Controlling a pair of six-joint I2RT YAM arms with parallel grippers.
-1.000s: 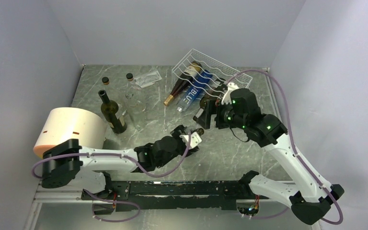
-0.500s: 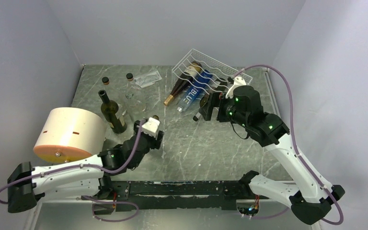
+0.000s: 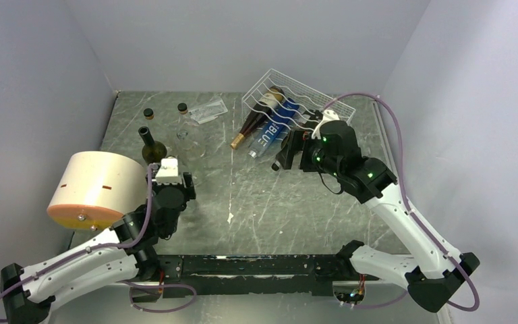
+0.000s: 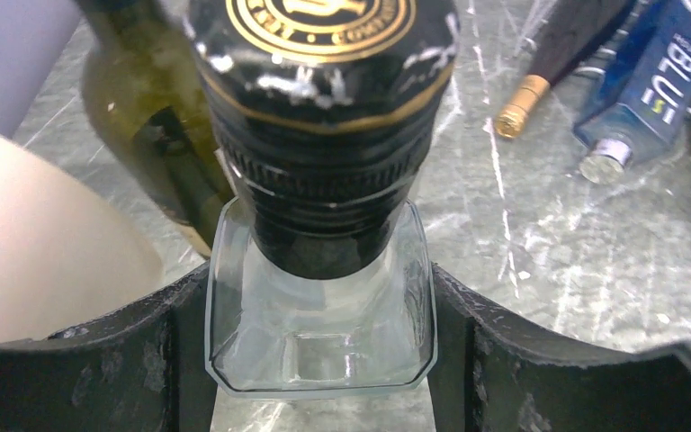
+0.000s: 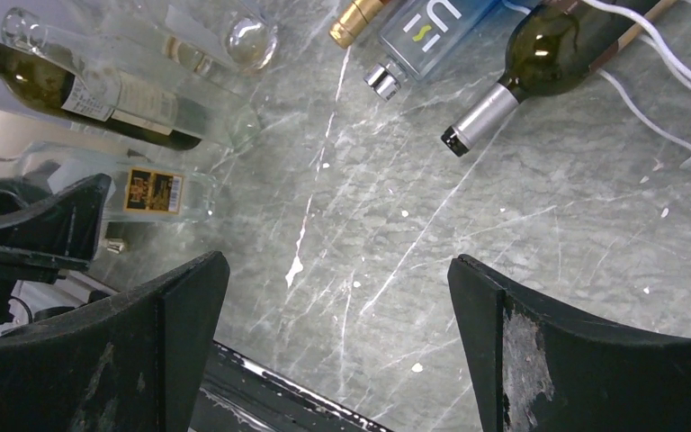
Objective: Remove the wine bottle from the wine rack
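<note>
The white wire wine rack (image 3: pixel 310 94) stands at the back right. In it lie a dark wine bottle with a gold foil neck (image 3: pixel 260 111), a blue bottle (image 3: pixel 273 128) and a green bottle with a silver cap (image 5: pixel 540 54), all with necks toward the table. My right gripper (image 3: pixel 284 154) is open and empty just in front of the rack, by the silver-capped neck; in the right wrist view (image 5: pixel 337 270) only bare table lies between the jaws. My left gripper (image 3: pixel 183 182) is shut on a clear square bottle with a black cap (image 4: pixel 319 297).
A cream cylinder (image 3: pixel 98 185) lies at the left. An upright dark green bottle (image 3: pixel 150 145) stands beside it, close to my left gripper. Two clear dark-capped bottles (image 3: pixel 148 113) and a plastic bag (image 3: pixel 209 109) sit at the back left.
My left arm swung from the table's middle back to the left with the clear bottle, ending beside the green bottle. My right gripper shifted slightly toward the rack.
</note>
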